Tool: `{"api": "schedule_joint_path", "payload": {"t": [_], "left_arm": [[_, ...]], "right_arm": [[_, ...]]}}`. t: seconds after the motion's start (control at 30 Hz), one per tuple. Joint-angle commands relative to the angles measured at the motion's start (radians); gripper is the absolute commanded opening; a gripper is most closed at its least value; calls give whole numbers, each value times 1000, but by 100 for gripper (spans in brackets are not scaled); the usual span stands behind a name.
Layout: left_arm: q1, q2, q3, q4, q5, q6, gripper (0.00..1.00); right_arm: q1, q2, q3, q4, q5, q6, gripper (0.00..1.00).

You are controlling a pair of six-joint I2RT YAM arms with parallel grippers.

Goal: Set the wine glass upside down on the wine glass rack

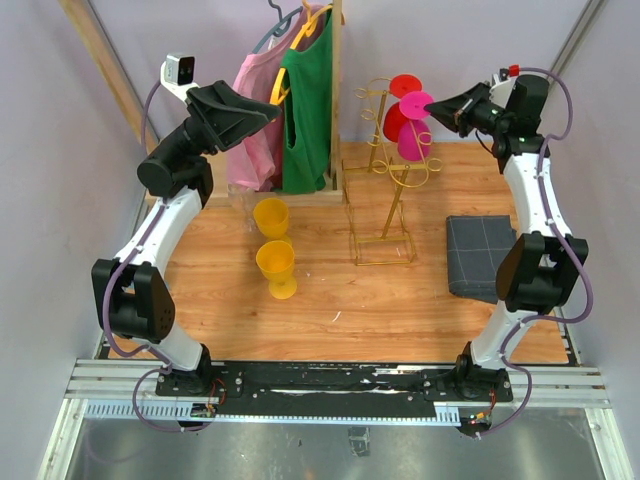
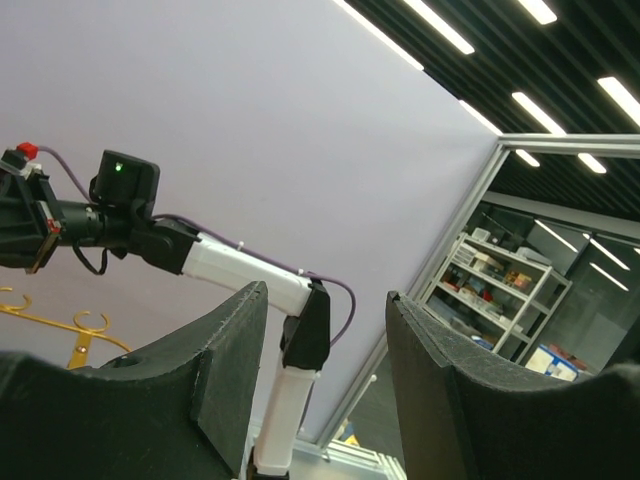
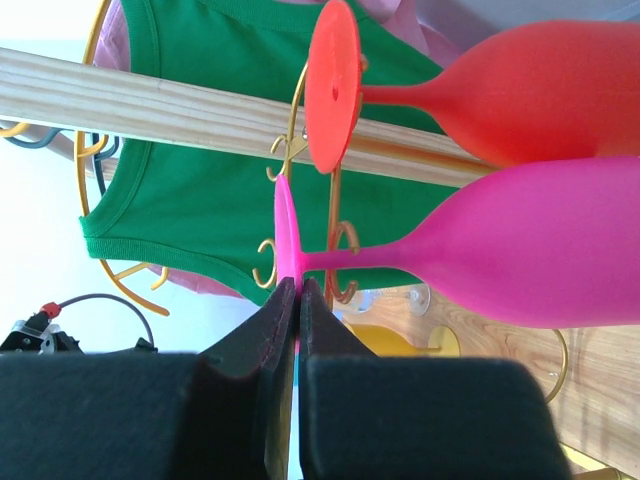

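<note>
Overhead view, close wrist views; wine glass rack [image 1: 391, 213] shared

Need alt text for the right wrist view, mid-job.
The right claw is shut on the pink wine glass by the rim of its foot, bowl off to the right. A red wine glass shows above it, with hooks of the gold rack, a green shirt and a wooden bar behind.

Table [image 1: 400, 310] bears wine glass rack [image 1: 392, 212], yellow glasses [image 1: 277, 265], grey cloth [image 1: 482, 255].

Matt wine glass [image 3: 530, 245]; metal-wire rack [image 1: 389, 212]
</note>
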State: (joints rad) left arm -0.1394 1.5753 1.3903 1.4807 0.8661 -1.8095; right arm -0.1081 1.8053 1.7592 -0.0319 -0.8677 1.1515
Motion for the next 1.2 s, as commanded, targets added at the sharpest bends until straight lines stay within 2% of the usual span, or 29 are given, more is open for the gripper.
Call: {"api": "schedule_joint_path", "payload": {"t": [0.0,0.37,0.5,0.73,1.17], "left_arm": [[8,-26,4,10,13,19,55],[8,-20,3,8,13,20,55],[8,-18,0,7,18,20,55],[8,-18,-11,20,16,15,55],[8,-18,-20,30,17,12,55]], "right_arm": [[19,9,39,6,-13,-10,1],[31,0,19,-39,-53,-59,1],[31,3,12,-61,-74,-76,6],[31,-13,-31,-62,-79,-88,27],[29,-80,-61,-65,-85,-101,30]]}}
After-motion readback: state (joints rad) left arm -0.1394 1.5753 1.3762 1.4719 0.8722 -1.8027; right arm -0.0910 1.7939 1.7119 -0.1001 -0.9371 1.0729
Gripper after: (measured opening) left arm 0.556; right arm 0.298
